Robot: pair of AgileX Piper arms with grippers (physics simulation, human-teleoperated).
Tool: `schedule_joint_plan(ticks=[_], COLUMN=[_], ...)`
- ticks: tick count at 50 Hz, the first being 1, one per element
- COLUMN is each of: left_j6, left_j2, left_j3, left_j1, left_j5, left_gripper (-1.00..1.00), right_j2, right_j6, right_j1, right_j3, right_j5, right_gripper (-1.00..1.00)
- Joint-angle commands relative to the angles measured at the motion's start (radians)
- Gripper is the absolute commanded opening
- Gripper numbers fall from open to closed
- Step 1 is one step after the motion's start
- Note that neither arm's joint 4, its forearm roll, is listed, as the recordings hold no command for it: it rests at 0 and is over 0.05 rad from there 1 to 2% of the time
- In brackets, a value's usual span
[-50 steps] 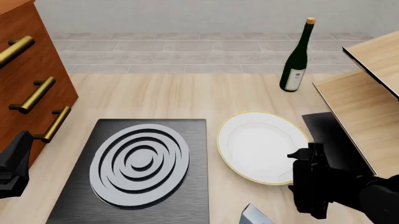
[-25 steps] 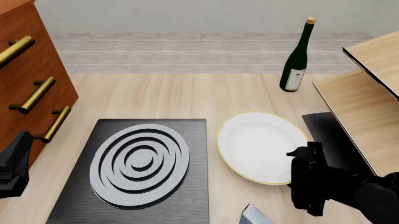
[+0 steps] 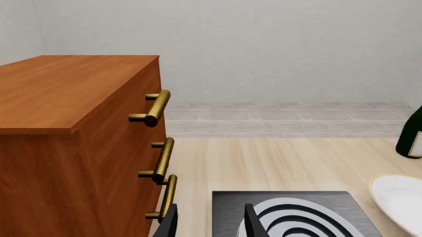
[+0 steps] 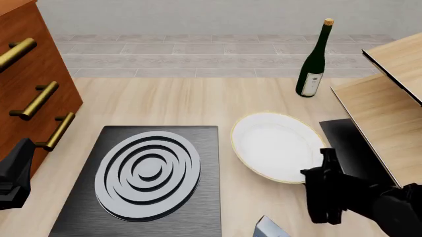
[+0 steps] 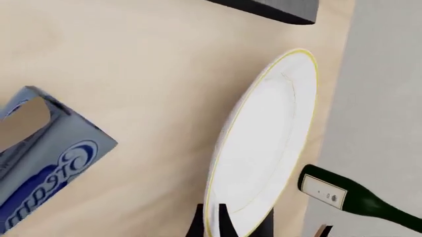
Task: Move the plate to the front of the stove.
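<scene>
The right gripper [image 4: 321, 170] is pinching the plate [image 4: 274, 147] with its jaws clenched on the near rim at 5 o'clock, tilting it off the bench [image 4: 191, 101]. The plate is sitting at the stove's [image 4: 148, 180] 3 o'clock, so carrying it to the stove's front is remaining. The left gripper [image 3: 209, 224] is idling at the stove's 9 o'clock, jaws released.

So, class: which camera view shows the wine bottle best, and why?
The front view: the wine bottle stands whole there, cork to base, upright on the table. The left wrist view catches only a cropped sliver at the frame's edge; the right wrist view shows most of it, cropped.
</scene>
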Motion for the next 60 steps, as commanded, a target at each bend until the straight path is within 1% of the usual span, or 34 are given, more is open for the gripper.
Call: schedule_joint_plan(ticks=[1, 4, 5, 6, 8, 10, 11, 12, 13, 16, 17, 18, 19, 20, 21, 22, 24, 26, 30, 31, 37, 45, 53, 60], left_j6=[0.000, 0.000, 0.000, 0.000, 0.000, 0.000, 0.000, 0.000, 0.000, 0.000, 0.000, 0.000, 0.000, 0.000, 0.000, 0.000, 0.000, 0.000, 0.000, 0.000, 0.000, 0.000, 0.000, 0.000], left_j2=[0.000, 0.000, 0.000, 0.000, 0.000, 0.000, 0.000, 0.000, 0.001, 0.000, 0.000, 0.001, 0.000, 0.000, 0.001, 0.000, 0.000, 0.000, 0.000, -0.001, -0.001, 0.000, 0.000, 0.000], left_j3=[0.000, 0.000, 0.000, 0.000, 0.000, 0.000, 0.000, 0.000, 0.000, 0.000, 0.000, 0.000, 0.000, 0.000, 0.000, 0.000, 0.000, 0.000, 0.000, 0.000, 0.000, 0.000, 0.000, 0.000], left_j1=[0.000, 0.000, 0.000, 0.000, 0.000, 0.000, 0.000, 0.000, 0.000, 0.000, 0.000, 0.000, 0.000, 0.000, 0.000, 0.000, 0.000, 0.000, 0.000, 0.000, 0.000, 0.000, 0.000, 0.000], left_j5=[0.000, 0.000, 0.000, 0.000, 0.000, 0.000, 0.000, 0.000, 0.000, 0.000, 0.000, -0.001, 0.000, 0.000, 0.000, 0.000, 0.000, 0.000, 0.000, 0.000, 0.000, 0.000, 0.000, 0.000], left_gripper=[1.00, 1.00, 1.00, 1.00, 1.00, 1.00, 1.00, 1.00, 1.00, 1.00, 1.00, 1.00, 1.00, 1.00, 1.00, 1.00, 1.00, 1.00, 1.00, 1.00, 1.00, 1.00, 1.00, 1.00], right_j2=[-0.008, -0.038, -0.033, -0.047, -0.054, -0.070, -0.078, -0.093, -0.104, -0.136, -0.148, -0.171, -0.182, -0.179, -0.176, -0.186, -0.200, -0.210, -0.214, -0.209, -0.242, -0.275, -0.289, -0.254], right_j6=[-0.076, -0.101, -0.122, -0.117, -0.140, -0.153, -0.168, -0.168, -0.184, -0.205, -0.199, -0.217, -0.217, -0.234, -0.241, -0.238, -0.252, -0.255, -0.273, -0.282, -0.285, -0.298, -0.281, -0.271], right_j1=[-0.038, -0.051, -0.057, -0.055, -0.066, -0.073, -0.080, -0.081, -0.088, -0.095, -0.094, -0.099, -0.098, -0.107, -0.112, -0.108, -0.114, -0.110, -0.100, -0.096, -0.075, -0.070, -0.052, -0.036], right_j3=[0.051, 0.063, 0.075, 0.070, 0.080, 0.081, 0.084, 0.079, 0.083, 0.082, 0.075, 0.074, 0.069, 0.076, 0.078, 0.070, 0.069, 0.062, 0.059, 0.059, 0.033, -0.008, -0.095, -0.177], right_j5=[-0.066, -0.063, -0.091, -0.069, -0.083, -0.075, -0.081, -0.060, -0.064, -0.049, -0.028, -0.019, -0.007, -0.030, -0.038, -0.026, -0.023, -0.015, -0.023, -0.040, -0.008, 0.024, 0.075, 0.099], right_gripper=[-1.00, -1.00, -1.00, -1.00, -1.00, -1.00, -1.00, -1.00, -1.00, -1.00, -1.00, -1.00, -1.00, -1.00, -1.00, -1.00, -1.00, -1.00, -1.00, -1.00, -1.00, -1.00, -1.00, -1.00])
